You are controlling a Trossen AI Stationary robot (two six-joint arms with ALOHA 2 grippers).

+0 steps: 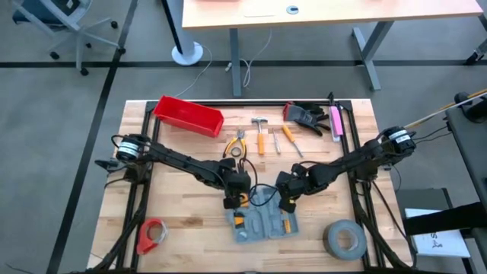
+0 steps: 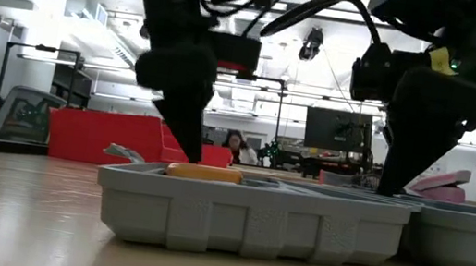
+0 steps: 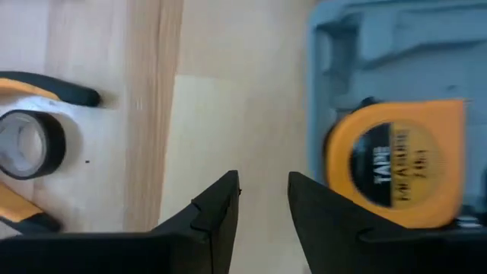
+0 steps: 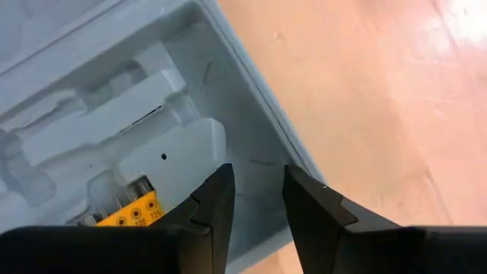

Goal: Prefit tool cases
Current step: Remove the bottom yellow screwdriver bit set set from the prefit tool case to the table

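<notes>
Both arms are down over the tool case (image 1: 262, 219), which lies open near the front middle of the desk (image 1: 190, 221), a yellow tape measure (image 3: 399, 164) already seated in one recess and a yellow bit holder (image 4: 129, 211) in another. The left gripper (image 3: 262, 199) hangs at the case's left edge, fingers a narrow gap apart and empty, bare wood between them. The right gripper (image 4: 257, 190) sits over the case's right rim, fingers likewise parted a little, gripping nothing.

Here's the worry: both sets of fingers are right at the rim of a light plastic shell. A downward push that lands on the wall instead of a recess could tip or slide the case across the wood, and I'd guess the tape measure would hop out. The two wrists are also close together above the case, so a crossing reach risks a knock.

Just to the front, a red tape dispenser (image 1: 152, 234) on the left and a grey tape roll (image 1: 344, 238) on the right flank the case; either would block a sideways slide. Farther back lie pliers (image 1: 236, 142) with a small black tape roll (image 3: 29, 144), a hammer (image 1: 259, 133), screwdrivers (image 1: 289, 138), black gloves (image 1: 308, 116) and a red bin (image 1: 188, 116), well apart from the case.
</notes>
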